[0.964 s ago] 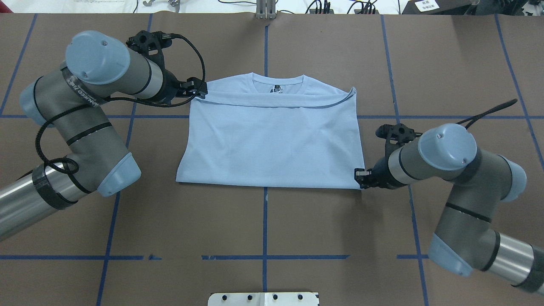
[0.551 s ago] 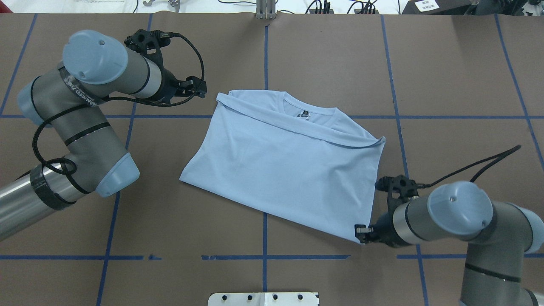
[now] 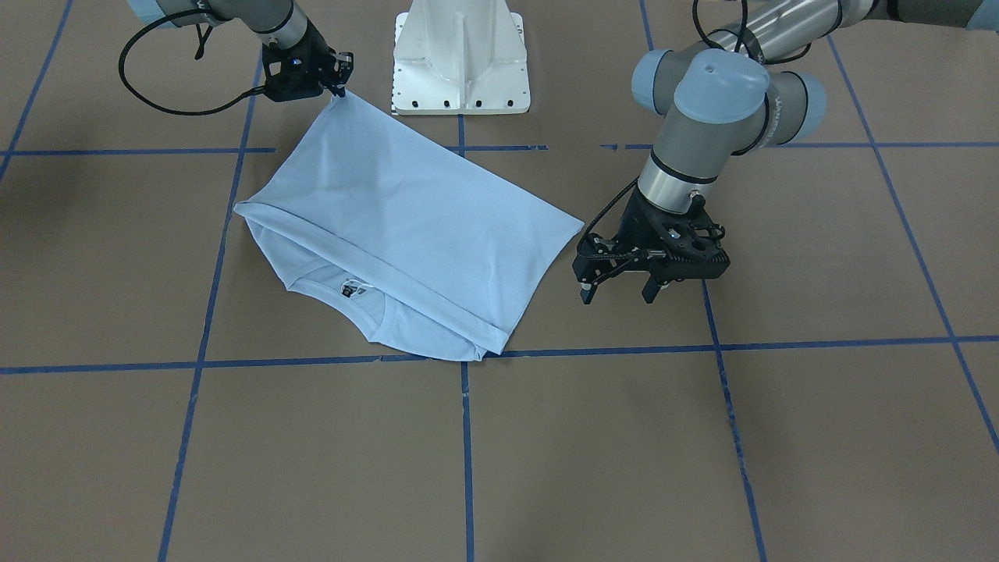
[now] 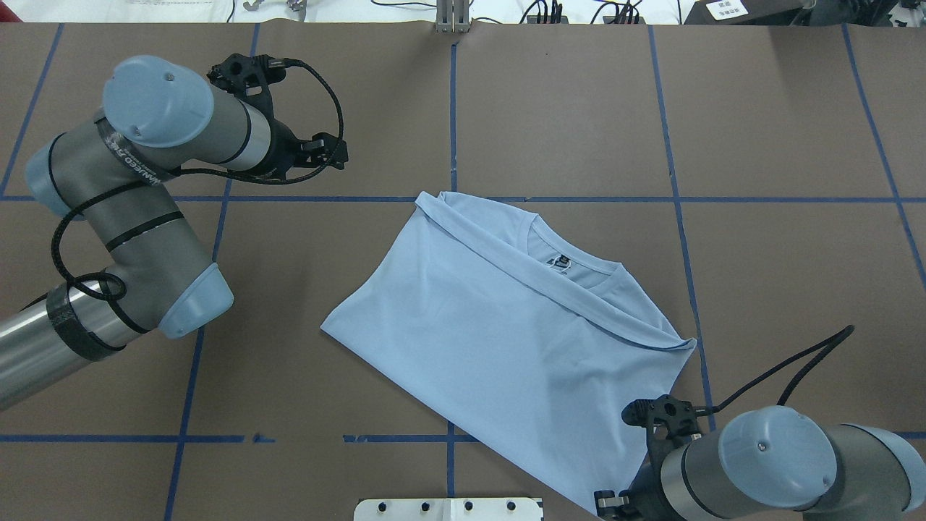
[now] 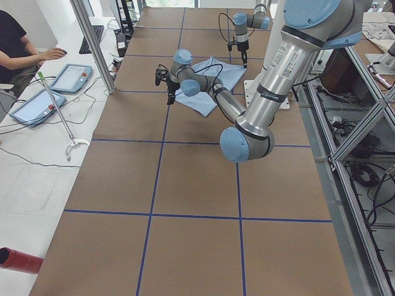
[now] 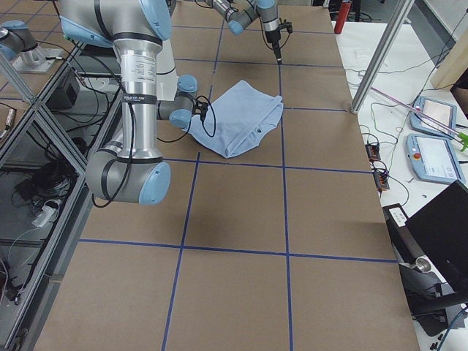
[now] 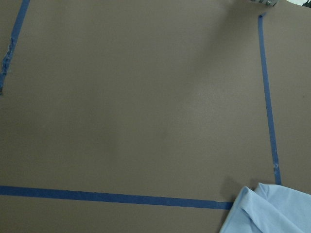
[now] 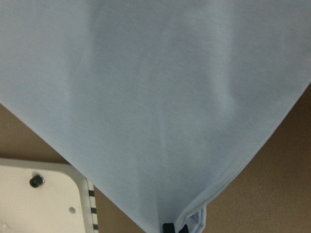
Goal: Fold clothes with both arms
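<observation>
The clothes, one light blue T-shirt (image 4: 506,325), lie folded and slanted across the brown table. The collar with its dark neck label (image 4: 558,262) faces away from the robot. My right gripper (image 4: 615,503) is shut on the shirt's near right corner, beside the white pedestal base; the front view shows the same right gripper (image 3: 341,92) pinching that corner. In the right wrist view the cloth (image 8: 155,97) fills the frame and narrows to the pinched corner at the bottom edge. My left gripper (image 3: 620,295) hangs open and empty, apart from the shirt's left side (image 3: 574,226). From overhead the left gripper (image 4: 340,152) is up and left of the shirt.
The white pedestal base (image 3: 460,55) stands at the table's near middle edge, close to the right gripper. Blue tape lines (image 4: 448,438) grid the brown cover. A seated person (image 5: 18,49) and tablets (image 5: 65,77) are beyond the table's far side.
The left gripper let go of the shirt's far left corner and stayed near there. The right gripper dragged its corner toward the base, swinging the whole shirt round and nearer.
</observation>
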Controlling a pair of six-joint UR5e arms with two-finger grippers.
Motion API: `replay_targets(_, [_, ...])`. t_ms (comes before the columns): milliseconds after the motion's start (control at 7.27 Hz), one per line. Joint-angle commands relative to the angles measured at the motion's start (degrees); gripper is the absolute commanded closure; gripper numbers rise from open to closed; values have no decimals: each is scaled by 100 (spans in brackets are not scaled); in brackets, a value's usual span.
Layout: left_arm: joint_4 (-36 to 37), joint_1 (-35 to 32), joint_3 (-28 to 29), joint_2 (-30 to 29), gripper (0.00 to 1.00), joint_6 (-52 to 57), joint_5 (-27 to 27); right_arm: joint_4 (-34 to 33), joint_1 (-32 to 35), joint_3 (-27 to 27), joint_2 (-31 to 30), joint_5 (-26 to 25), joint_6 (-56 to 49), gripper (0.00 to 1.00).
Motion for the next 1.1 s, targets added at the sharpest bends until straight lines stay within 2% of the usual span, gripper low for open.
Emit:
replay_targets(0, [-5,18,-3,2,0,16,-19,7,-110,275,-79,31,24,0])
replay_targets(138, [-5,36,-11,2,0,7,-46,7,90,407,-45,-21,24,0])
replay_targets(413, [-5,132,-38,19,0,-263,-421,33,1071,444,183,-22,15,0])
replay_targets(551, [-5,429,-73,80,0,-1005,-389,33,1521,426,332,-30,15,0])
replay_targets(688, [13,719,-212,168,0,-1752,-319,33,1882,418,447,-22,6,0])
replay_targets(826, [318,1131,-423,282,0,-2221,160,33,2112,409,474,-30,-11,0])
replay_targets(964, [843,1326,-633,274,1,-2469,409,33,2131,374,483,-109,-11,0])
